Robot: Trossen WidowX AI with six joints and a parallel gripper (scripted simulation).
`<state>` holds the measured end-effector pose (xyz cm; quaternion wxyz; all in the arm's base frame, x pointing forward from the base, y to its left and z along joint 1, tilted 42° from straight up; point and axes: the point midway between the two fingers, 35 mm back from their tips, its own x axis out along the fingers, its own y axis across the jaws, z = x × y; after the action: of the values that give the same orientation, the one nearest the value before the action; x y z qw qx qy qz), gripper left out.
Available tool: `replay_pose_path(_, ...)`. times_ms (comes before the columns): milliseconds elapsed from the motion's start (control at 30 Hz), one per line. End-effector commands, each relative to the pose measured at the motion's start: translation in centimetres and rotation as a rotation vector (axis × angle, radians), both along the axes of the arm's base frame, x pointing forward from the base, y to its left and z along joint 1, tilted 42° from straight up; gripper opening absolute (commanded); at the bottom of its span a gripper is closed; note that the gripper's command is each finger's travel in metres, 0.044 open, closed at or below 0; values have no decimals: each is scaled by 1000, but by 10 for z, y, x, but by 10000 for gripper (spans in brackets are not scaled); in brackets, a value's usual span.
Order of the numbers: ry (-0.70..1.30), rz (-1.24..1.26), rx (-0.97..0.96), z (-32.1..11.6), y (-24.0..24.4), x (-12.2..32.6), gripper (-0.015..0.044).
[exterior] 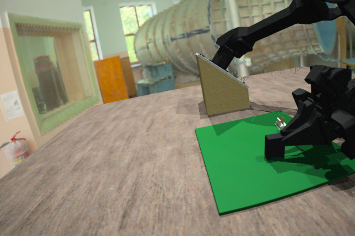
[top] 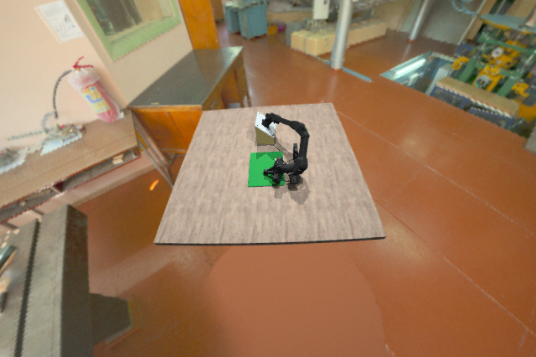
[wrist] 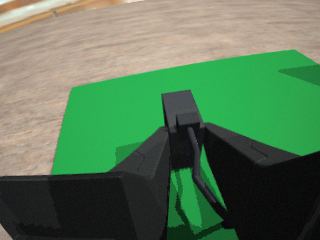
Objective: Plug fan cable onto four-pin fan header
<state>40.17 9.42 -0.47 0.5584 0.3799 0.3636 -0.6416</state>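
My gripper [top: 269, 172] [wrist: 184, 132] is shut on the black plug [exterior: 273, 147] [wrist: 180, 106]. The plug's block sticks out past the fingertips, low over the green board [top: 258, 164] [exterior: 229, 170] [wrist: 115, 110]. Whether its lower end touches the board cannot be told. A dark cable [wrist: 196, 162] runs from the plug back between the fingers. The white four-pin header [exterior: 282, 125] with brass-coloured pins stands on the board, beyond and to the right of the plug in the exterior view. No plug is on its pins. The header is out of the wrist view. The fan cannot be made out.
A tan wedge block [top: 265, 139] [exterior: 226, 96] with a sloping white top stands behind the board. The black arm [top: 303, 138] [exterior: 272, 22] arches from that top over to the gripper. The wooden table [top: 216, 214] [exterior: 128, 170] surrounds the board.
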Motion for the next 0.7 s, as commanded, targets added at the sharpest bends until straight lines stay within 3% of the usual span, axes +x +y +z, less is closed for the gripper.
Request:
replay_pose_path(0, 1, 0, 0, 0, 0, 0, 0)
replay_pose_path(400, 1, 0, 0, 0, 0, 0, 0)
replay_pose_path(567, 0, 0, 0, 0, 0, 0, 131)
replay_pose_path(667, 0, 0, 0, 0, 0, 0, 140)
